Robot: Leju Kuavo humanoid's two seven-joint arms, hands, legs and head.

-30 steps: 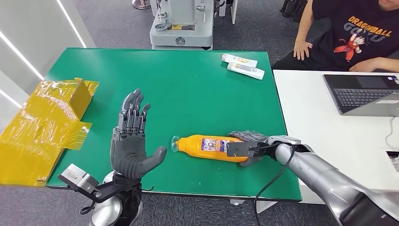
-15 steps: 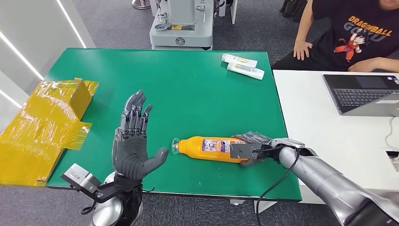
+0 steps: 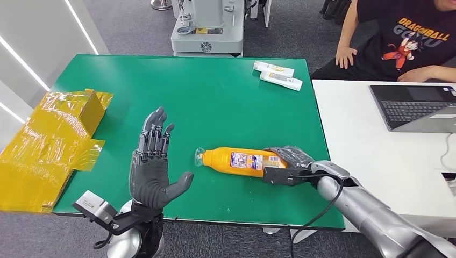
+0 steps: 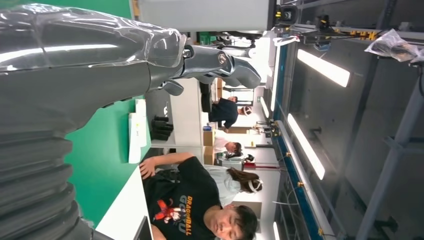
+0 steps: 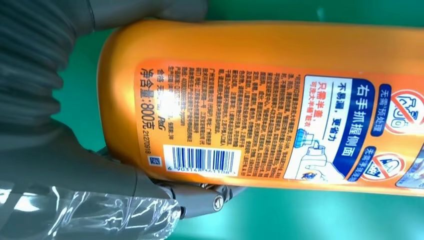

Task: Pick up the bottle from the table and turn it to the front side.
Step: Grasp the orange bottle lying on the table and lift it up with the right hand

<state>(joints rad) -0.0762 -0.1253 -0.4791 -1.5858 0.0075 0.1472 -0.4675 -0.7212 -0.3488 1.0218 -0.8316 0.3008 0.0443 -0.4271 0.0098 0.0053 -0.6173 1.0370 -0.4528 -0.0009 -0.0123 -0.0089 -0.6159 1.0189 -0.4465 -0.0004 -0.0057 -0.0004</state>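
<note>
An orange bottle lies on its side above the green table, its clear cap pointing toward my left hand. Its back label with barcode and small print faces up. My right hand grips the bottle's base end, fingers wrapped around it; the right wrist view has the thumb and fingers on either side of the base. My left hand is raised over the table's near edge, palm toward the bottle, fingers spread and holding nothing. The left wrist view looks past that hand across the room.
A yellow taped cardboard box hangs off the table's left side. Two white tubes lie at the far right corner. A person in a black shirt sits by a white table with a laptop. A grey machine stands behind.
My right hand has carried the bottle slightly away from the near edge and lifted it; the cap end has tilted toward the far side. The left hand has barely shifted.
</note>
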